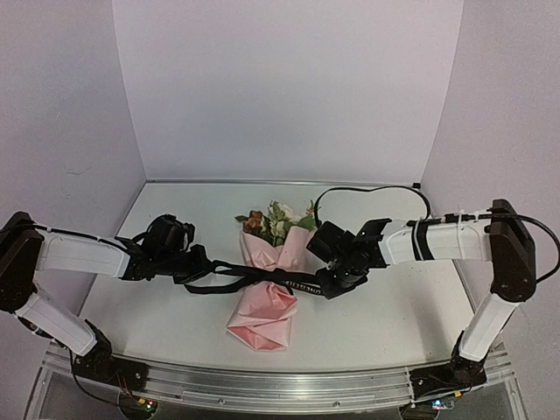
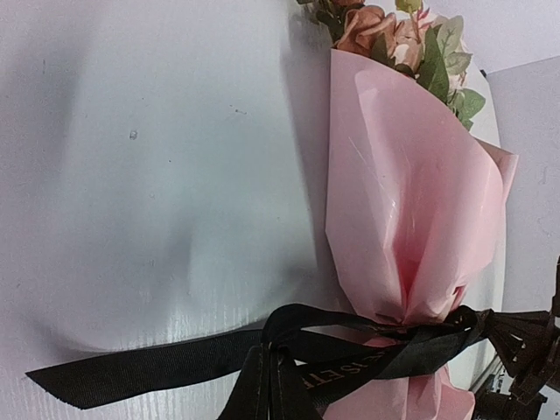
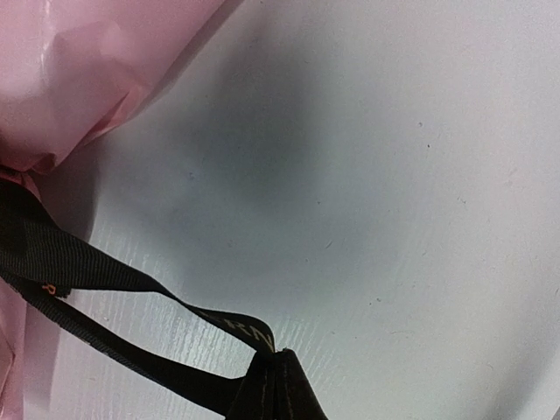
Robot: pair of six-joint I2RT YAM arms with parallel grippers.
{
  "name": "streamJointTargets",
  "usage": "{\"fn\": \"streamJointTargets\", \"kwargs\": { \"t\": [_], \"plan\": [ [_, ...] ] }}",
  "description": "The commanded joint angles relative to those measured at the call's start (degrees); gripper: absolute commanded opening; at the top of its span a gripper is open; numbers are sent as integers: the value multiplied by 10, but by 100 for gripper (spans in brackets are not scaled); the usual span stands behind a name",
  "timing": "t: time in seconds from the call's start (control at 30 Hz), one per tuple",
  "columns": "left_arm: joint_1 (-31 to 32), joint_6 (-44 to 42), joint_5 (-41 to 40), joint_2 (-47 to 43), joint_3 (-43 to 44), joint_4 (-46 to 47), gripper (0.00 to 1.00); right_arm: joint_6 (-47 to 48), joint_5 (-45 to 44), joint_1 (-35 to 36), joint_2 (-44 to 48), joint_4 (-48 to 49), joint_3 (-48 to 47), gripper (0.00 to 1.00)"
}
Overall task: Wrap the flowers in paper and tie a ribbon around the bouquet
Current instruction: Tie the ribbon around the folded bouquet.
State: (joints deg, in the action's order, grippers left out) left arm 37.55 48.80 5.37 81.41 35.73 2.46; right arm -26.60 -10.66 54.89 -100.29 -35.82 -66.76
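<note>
The bouquet (image 1: 262,302) lies mid-tabletop (image 1: 394,306), its flowers (image 1: 278,223) toward the far wall and the paper (image 2: 402,219) coned round the stems. The ribbon (image 1: 254,278) cinches its waist. On either side, the left tool (image 1: 201,265) and right tool (image 1: 332,284) each pinch the ribbon tight.

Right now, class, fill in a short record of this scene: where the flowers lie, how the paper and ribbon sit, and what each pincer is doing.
flowers: lying on the table, blooms towards the far side
paper: pink cone around the stems, gathered at a narrow waist
ribbon: black, looped around that waist, strands running out to both sides
left pincer: shut on the ribbon, left of the cone
right pincer: shut on the ribbon, right of the cone
</note>
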Motion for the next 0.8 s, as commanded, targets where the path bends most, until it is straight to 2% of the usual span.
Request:
{"fn": "streamJointTargets", "kwargs": {
  "t": [0.0,0.23,0.43,0.53,0.77],
  "plan": [
    [-5,9,-13,-12,-3,4,0,-12,-15,1,20,-19,13,0],
    [-12,11,-15,-8,-3,-1,0,36,-47,-2,24,-34,-12,0],
    [-18,8,-6,0,-8,-2,0,61,-30,-10,15,-57,-32,0],
    [-22,6,-8,-3,-13,-7,0,103,-54,6,12,-110,-46,0],
    [-29,11,5,-14,-21,-13,0,189,-71,65,29,-132,-23,0]
  ]
}}
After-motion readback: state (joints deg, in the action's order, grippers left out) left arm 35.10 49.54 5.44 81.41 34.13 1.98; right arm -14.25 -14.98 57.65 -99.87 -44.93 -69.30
